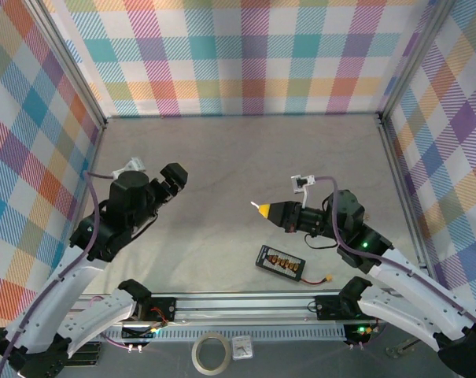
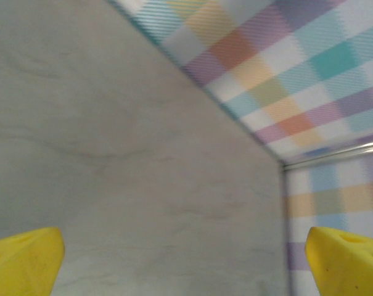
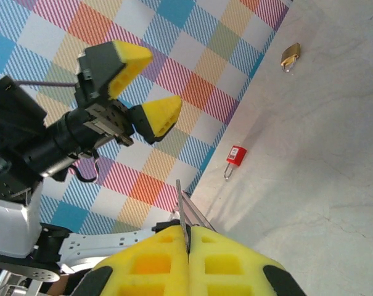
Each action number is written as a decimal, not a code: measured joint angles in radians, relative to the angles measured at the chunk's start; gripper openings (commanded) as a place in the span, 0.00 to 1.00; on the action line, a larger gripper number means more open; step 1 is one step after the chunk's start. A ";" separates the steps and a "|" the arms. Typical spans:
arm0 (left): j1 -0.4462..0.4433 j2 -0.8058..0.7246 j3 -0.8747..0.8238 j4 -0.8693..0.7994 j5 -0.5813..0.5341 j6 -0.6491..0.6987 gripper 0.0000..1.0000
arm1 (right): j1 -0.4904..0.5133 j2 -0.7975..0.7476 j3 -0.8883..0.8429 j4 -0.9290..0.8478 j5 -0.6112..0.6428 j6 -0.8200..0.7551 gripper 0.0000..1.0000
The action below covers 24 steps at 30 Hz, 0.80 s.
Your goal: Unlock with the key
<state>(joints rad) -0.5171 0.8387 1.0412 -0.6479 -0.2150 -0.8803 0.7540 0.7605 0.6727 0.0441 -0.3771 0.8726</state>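
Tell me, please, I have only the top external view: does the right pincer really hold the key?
Observer: Yes. On the right wrist view, the right pincer is shut on a thin metal key.
Operator: Where are the locks?
Observer: A red padlock lies near the foot of the checked wall; a brass padlock lies farther along it.
Operator: Is the left pincer free?
Observer: On the left wrist view, the left pincer stands wide open with nothing in it.
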 measured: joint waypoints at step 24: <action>0.623 0.617 0.173 -0.117 0.341 0.268 0.95 | 0.000 0.154 0.204 -0.257 -0.063 -0.377 0.00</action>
<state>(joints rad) 0.1055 1.4559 1.2144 -0.7650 0.1261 -0.6121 0.7540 0.9150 0.8764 -0.2131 -0.4397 0.4961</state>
